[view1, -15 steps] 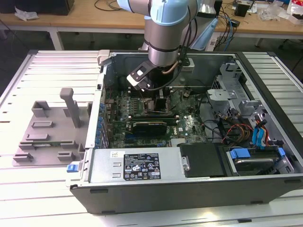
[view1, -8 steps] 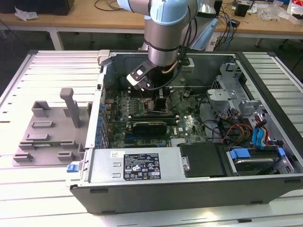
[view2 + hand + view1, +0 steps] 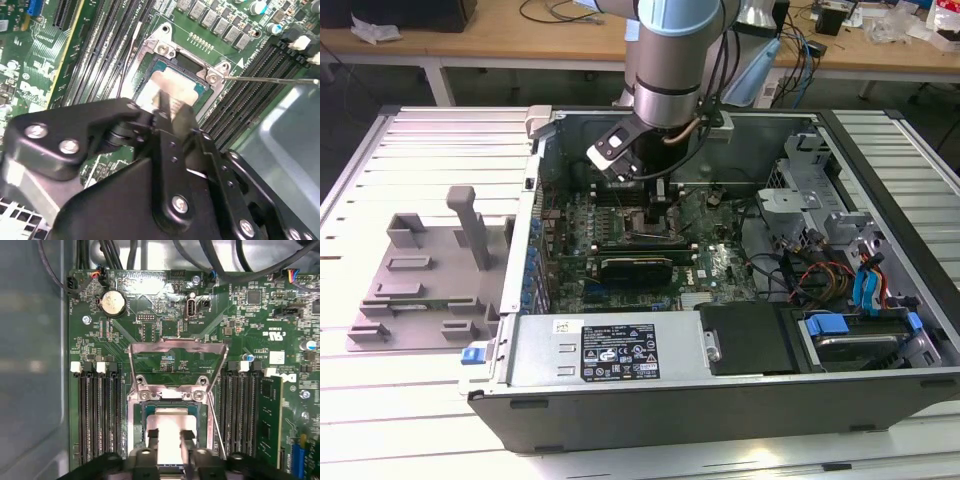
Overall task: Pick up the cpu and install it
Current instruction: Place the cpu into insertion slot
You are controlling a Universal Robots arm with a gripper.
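The cpu (image 3: 170, 421), a silvery square chip, lies flat in the motherboard socket (image 3: 134, 412); in the second wrist view the cpu (image 3: 172, 82) shows with its thin dark rim inside the metal frame. My gripper (image 3: 170, 437) hangs directly over it, low inside the computer case (image 3: 880, 180). Its two black fingers (image 3: 152, 436) stand a little apart above the chip's top, with nothing clamped between them. In the exterior view the gripper (image 3: 658, 215) reaches down onto the middle of the board. The socket's load plate (image 3: 175, 346) is tilted up and open.
A grey plastic tray (image 3: 420, 280) with raised blocks sits on the slatted table at the exterior view's left. Memory slots (image 3: 97, 410) flank the socket, a thin lever (image 3: 270, 77) juts beside it, and cables and drive bays (image 3: 850, 280) fill the case's right.
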